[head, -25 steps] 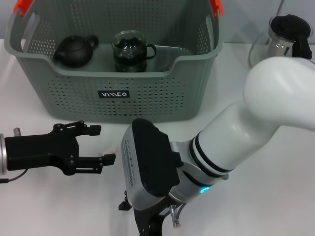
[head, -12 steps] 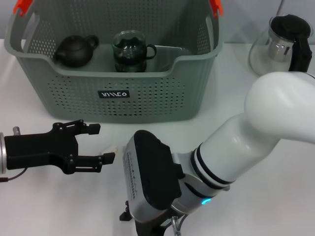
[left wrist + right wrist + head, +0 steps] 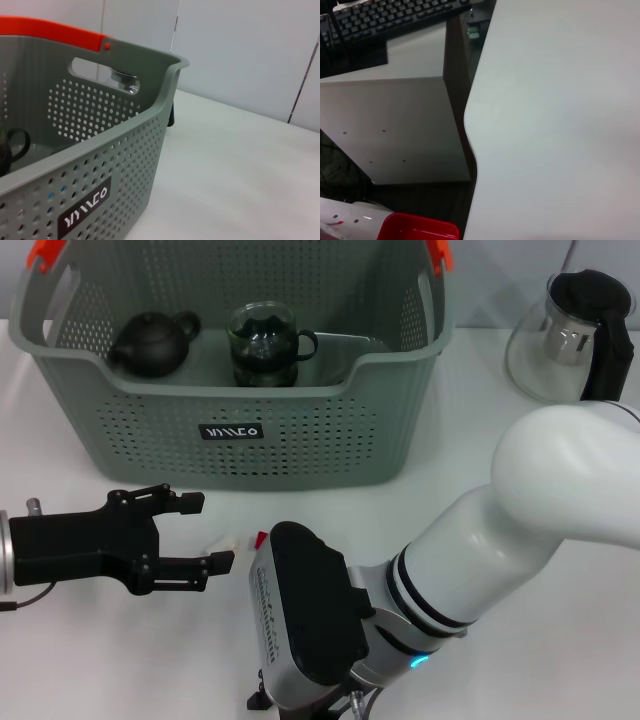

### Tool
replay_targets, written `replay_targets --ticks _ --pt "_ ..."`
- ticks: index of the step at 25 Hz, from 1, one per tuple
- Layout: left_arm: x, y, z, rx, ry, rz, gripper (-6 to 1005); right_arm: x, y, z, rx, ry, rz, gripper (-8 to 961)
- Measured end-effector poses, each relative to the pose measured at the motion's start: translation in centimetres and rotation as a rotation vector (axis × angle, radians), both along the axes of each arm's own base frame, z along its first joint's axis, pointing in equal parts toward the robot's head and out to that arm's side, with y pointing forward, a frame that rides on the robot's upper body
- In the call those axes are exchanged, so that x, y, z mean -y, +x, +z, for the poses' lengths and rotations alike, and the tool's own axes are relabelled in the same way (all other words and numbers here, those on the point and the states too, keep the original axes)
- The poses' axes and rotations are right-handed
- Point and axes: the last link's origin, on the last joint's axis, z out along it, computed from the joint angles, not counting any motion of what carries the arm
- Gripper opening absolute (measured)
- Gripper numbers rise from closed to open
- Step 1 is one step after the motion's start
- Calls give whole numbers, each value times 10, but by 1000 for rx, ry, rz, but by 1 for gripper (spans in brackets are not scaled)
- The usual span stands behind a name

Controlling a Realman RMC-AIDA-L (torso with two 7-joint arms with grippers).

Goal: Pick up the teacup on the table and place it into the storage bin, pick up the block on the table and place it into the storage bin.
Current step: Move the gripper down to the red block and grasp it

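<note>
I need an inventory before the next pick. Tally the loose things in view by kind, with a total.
Dark clay teapots: 1, in the grey perforated plastic storage bin
Green glass teacups with a handle: 1, in the bin
Clear glass pitchers with a black lid: 1, on the white table
Small pale blocks with a red end: 1, on the table
Total: 4

Bright, even overhead light — soft shadows, mild glare on white table [image 3: 560,640].
</note>
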Motion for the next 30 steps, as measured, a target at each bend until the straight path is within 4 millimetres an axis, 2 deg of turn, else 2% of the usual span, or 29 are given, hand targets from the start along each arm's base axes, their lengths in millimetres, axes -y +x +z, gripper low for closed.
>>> replay_targets --ticks 10,29,30 --pt "1 -1 -1 -1 3 1 897 1 1 -1 6 -2 3 590" --pt "-1 -2 -4 1 3 -1 895 2 3 -2 19 -7 19 545" --pt "-1 -2 -4 1 3 -1 895 2 2 -2 19 -7 19 515"
